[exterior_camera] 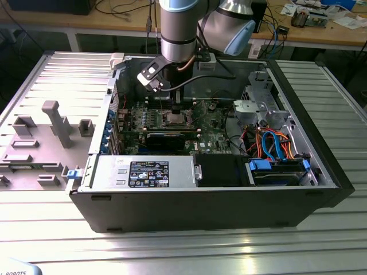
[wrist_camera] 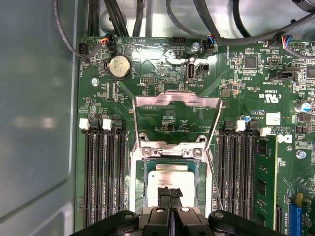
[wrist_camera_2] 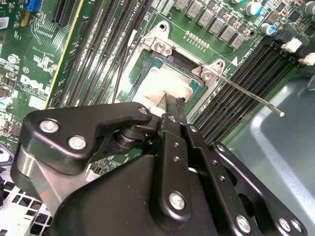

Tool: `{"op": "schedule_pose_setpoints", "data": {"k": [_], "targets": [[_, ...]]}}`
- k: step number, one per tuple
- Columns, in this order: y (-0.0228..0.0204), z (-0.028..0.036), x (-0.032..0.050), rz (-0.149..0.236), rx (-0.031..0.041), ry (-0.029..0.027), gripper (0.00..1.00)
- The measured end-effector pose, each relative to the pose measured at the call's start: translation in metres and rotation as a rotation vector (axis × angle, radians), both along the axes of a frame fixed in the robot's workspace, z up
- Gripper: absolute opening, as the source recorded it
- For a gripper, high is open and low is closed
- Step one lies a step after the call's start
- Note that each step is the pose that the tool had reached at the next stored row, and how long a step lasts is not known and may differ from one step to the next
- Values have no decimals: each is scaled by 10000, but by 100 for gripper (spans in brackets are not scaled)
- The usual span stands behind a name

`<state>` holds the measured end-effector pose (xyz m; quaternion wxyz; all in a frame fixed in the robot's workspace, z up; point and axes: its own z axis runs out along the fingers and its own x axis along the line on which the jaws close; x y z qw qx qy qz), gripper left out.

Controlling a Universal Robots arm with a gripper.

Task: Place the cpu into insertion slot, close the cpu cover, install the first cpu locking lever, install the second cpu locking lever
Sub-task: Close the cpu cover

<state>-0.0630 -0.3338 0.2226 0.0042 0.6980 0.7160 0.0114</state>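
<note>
We see a ribbed metal table (exterior_camera: 189, 252) spread across the foreground, its slats catching pale glare (exterior_camera: 252, 238) (brightest towards the front edge). Behind it runs a wooden workbench (exterior_camera: 327, 37), strewn with loose cables (exterior_camera: 123, 10) and papers (exterior_camera: 350, 20). The space under the bench lies in shadow.

Gripper (wrist_camera: 170, 192) matt black w/ silver screws. Chip (wrist_camera: 170, 173) right under it: dull silver-grey. Board (wrist_camera: 162, 118) green, fine pale tracing. Slots (wrist_camera: 103, 172) either side of gripper: black, white clips. Cover frame (wrist_camera: 172, 100) beyond it shiny silver. Cables (exterior_camera: 275, 143) far off gripper: blue, orange. Tabletop (exterior_camera: 172, 246) ribbed silver-grey.
</note>
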Motion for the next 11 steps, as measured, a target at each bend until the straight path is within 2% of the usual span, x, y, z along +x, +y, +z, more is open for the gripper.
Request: {"op": "schedule_pose_setpoints", "data": {"k": [11], "targets": [[0, 25, 0, 0, -2, 1, 11]]}}
